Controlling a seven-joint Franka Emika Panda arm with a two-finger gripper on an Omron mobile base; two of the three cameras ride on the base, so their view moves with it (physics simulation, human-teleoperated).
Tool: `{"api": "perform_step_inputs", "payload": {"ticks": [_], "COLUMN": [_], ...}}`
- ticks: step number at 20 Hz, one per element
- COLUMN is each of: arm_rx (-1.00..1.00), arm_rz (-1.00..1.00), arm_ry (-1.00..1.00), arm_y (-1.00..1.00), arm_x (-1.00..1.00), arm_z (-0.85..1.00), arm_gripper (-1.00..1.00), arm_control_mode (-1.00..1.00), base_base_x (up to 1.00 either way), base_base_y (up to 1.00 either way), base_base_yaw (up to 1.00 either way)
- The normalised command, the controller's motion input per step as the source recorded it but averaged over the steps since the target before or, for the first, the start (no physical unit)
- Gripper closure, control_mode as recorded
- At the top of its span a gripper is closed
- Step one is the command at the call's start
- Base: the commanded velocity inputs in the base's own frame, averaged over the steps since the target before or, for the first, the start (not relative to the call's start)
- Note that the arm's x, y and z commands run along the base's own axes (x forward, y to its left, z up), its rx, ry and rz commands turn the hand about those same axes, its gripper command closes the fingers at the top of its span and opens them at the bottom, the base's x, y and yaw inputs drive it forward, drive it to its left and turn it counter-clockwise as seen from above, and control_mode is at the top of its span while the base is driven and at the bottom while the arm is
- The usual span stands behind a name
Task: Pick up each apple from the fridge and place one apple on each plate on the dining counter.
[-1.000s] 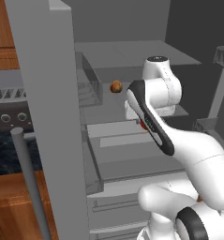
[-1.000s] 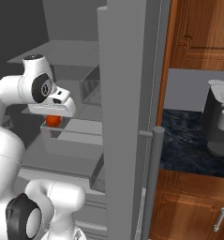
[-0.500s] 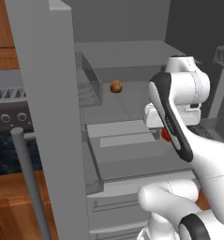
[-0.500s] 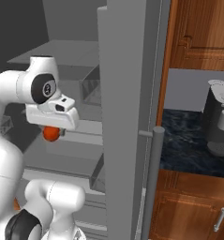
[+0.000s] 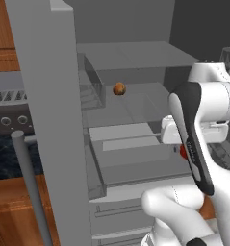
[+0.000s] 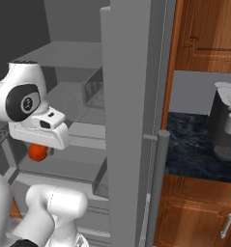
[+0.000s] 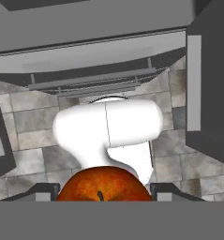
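Outside fridge (image 5: 44, 120) front, pincer (image 7: 104, 196) clamps red apple (image 7: 104, 185) across widest girth. Second apple (image 5: 119, 89) sits near shelf's back edge. Fruit likely light, rigid, glossy-slick; grip at equator.

Off to the right a grey coffee machine (image 6: 225, 126) stands on a dark marbled bench (image 6: 194, 149), under a brown wooden wall cabinet (image 6: 209, 34) and above wooden lower cabinets (image 6: 199, 217) with a steel handle (image 6: 226, 226). On the other side sits a toaster (image 5: 8, 108). The floor (image 7: 33, 126) is grey stone tile.
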Motion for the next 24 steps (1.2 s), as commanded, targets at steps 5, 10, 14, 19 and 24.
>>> {"api": "perform_step_inputs", "payload": {"ticks": [5, 10, 14, 19, 24], "arm_rx": [0.00, 0.00, 0.00, 0.00, 0.00], "arm_rz": [-0.01, 0.00, 0.00, 0.00, 0.00], "arm_ry": [-0.07, 0.00, 0.00, 0.00, 0.00], "arm_y": [0.00, 0.01, 0.00, 0.00, 0.00], "arm_x": [-0.06, 0.03, 0.00, 0.00, 0.00], "arm_z": [0.00, 0.03, 0.00, 0.00, 0.00], "arm_gripper": [1.00, 1.00, 1.00, 1.00, 1.00], "arm_control_mode": [-1.00, -1.00, -1.00, 1.00, 1.00], "base_base_x": [0.00, 0.00, 0.00, -0.05, -0.53], "base_base_y": [0.00, 0.00, 0.00, 0.00, 0.00], "base_base_yaw": [0.00, 0.00, 0.00, 0.00, 0.00]}}
